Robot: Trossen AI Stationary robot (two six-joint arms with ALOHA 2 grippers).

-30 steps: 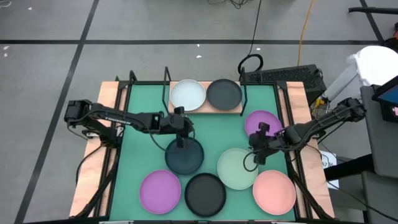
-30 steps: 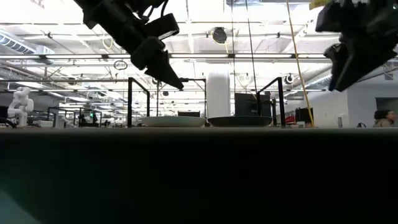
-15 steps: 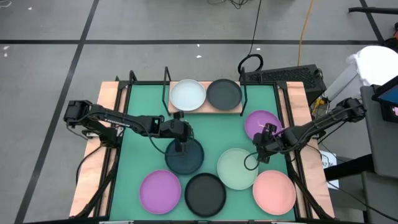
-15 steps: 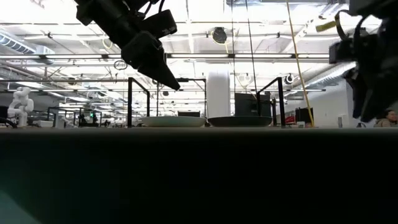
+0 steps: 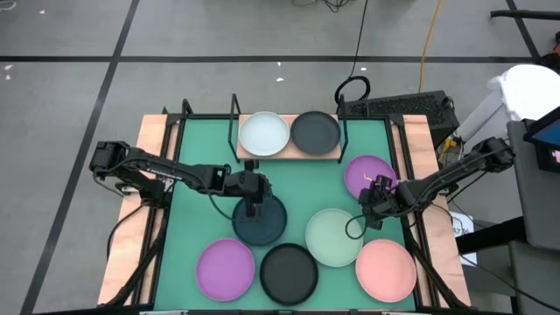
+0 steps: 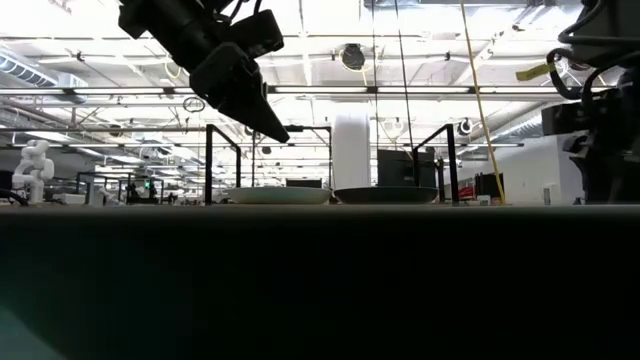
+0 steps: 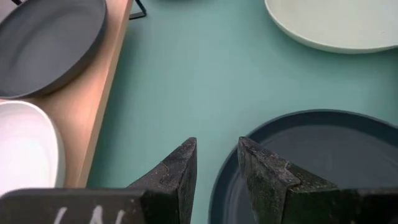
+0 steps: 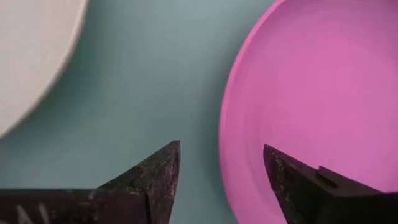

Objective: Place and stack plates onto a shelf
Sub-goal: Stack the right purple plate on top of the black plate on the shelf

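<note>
From above, the white plate (image 5: 263,133) and grey plate (image 5: 315,131) already sit on the shelf (image 5: 332,155); six more lie on the green tabletop (image 5: 197,175). The left hand (image 5: 253,198) hangs over the teal plate (image 5: 260,220), the right hand (image 5: 376,194) by the purple plate (image 5: 368,174).

Left wrist: fingers (image 7: 177,174) released, high above the teal rim. It should seat deep before closing.

Right wrist: fingers (image 8: 158,171) spread, astride the purple rim, gripping nothing.

Plates: smooth and matt, as on the purple plate (image 8: 323,112), the dark teal plate (image 7: 323,162) and the pale mint plate (image 7: 336,25). Shelf (image 7: 102,93): light wood board, fine-grained, with thin black metal posts. Table mat (image 7: 205,74): smooth, matt green. Gripper fingers (image 7: 264,177): dark, rough-textured.
</note>
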